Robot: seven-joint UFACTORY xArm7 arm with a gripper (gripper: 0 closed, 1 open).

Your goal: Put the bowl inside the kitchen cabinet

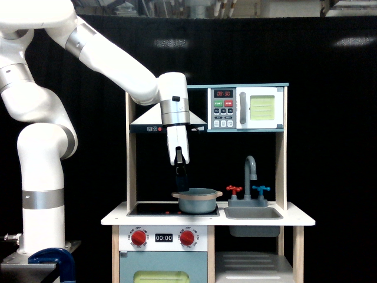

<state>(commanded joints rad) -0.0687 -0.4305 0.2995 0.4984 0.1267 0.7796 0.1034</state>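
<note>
Bowl (197, 200) is sitting upright on the tabletop (206, 219), handles pointing left and right. Hand (181, 179) is hanging just above its left rim; finger spread cannot be told.

Bright overhead light, black backdrop, sharp focus.

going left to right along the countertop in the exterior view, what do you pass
stovetop → bowl → red tap handle → grey faucet → blue tap handle
</note>
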